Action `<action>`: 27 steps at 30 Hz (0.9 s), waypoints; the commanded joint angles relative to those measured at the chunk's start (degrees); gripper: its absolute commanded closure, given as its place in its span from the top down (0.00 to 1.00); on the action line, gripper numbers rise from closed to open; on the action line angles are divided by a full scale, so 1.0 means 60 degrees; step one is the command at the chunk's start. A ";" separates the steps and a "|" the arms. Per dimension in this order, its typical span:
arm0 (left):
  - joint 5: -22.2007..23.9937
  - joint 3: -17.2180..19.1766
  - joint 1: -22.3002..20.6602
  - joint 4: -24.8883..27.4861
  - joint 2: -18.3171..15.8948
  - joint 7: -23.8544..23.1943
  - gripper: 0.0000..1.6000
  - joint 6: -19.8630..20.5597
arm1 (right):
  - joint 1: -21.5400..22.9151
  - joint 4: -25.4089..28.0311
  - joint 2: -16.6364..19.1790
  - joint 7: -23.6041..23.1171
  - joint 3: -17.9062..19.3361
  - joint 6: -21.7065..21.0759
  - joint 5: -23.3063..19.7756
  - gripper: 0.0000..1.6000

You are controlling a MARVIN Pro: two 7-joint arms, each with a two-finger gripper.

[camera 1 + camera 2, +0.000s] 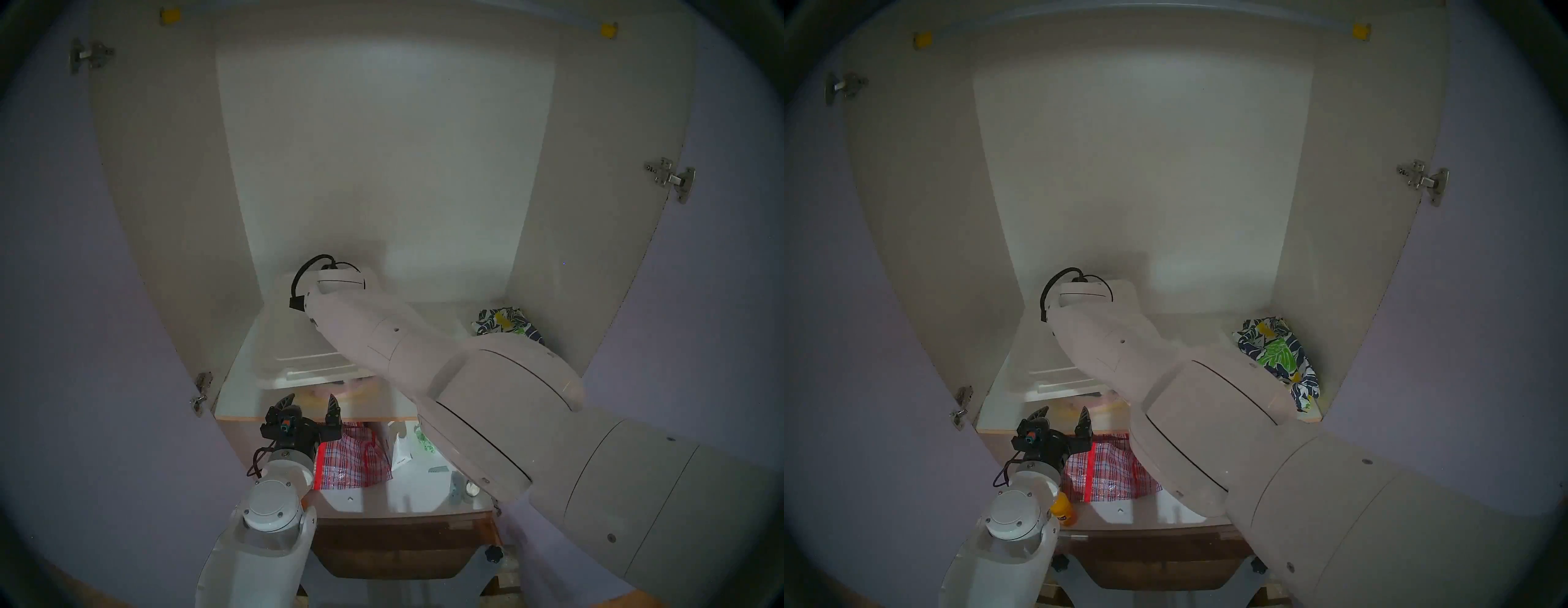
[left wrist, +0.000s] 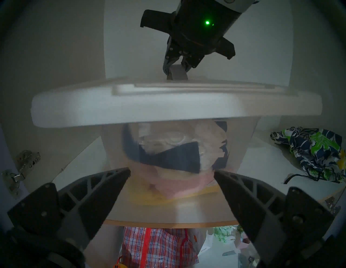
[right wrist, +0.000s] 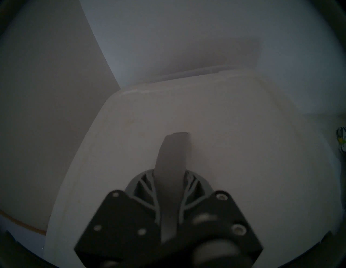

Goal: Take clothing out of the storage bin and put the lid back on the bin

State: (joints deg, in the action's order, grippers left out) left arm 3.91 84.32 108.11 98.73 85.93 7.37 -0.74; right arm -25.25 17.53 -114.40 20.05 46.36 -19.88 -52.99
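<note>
- Inside a pale cupboard, the lid [image 2: 168, 104] is being lowered over the storage bin [image 2: 241, 149], its grey handle [image 3: 173, 159] pinched by the right gripper [image 2: 177, 64].
- Beside the bin, the clothing [image 1: 1278, 361] is lying on the shelf; the left gripper [image 1: 309, 403] is being held spread before the bin.
- Squaring and pressing down are judged to be next.

Trainee: Where do the head views look from?

Operator: High up, facing down into the cupboard shelf [image 1: 237, 399] (nearly twin pictures).

Trainee: And the wrists?

Operator: Left looks level at the storage bin [image 2: 116, 149], close; right looks down on the lid [image 3: 243, 149]. All share that lid.

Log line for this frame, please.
right tool shut on lid handle, over storage bin | left tool open, empty | clothing on shelf
</note>
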 commanded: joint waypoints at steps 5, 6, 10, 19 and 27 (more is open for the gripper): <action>-0.0004 -0.0020 -0.0129 0.0229 -0.0015 -0.0004 1.00 -0.0078 | 0.0339 0.0134 -0.0099 -0.0056 -0.0133 0.0207 0.0019 1.00; -0.0003 -0.0023 -0.0130 0.0233 -0.0017 -0.0001 1.00 -0.0079 | 0.0381 0.0139 -0.0099 -0.0058 -0.0147 0.0221 0.0020 1.00; 0.0001 -0.0034 -0.0134 0.0249 -0.0029 0.0014 1.00 -0.0086 | 0.0562 0.0136 -0.0099 -0.0082 -0.0182 0.0286 0.0010 1.00; 0.0013 -0.0058 -0.0124 0.0311 -0.0068 0.0022 1.00 -0.0098 | 0.1001 0.0011 -0.0099 -0.0117 0.0037 0.0543 -0.0130 1.00; 0.0039 -0.0082 -0.0072 0.0432 -0.0135 0.0010 1.00 -0.0109 | 0.1258 -0.0119 0.0466 -0.0531 0.0256 0.1501 -0.0132 1.00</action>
State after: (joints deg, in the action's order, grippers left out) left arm 4.19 83.85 108.09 99.35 85.28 7.74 -0.75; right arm -20.71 16.36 -113.09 18.45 47.25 -15.60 -54.01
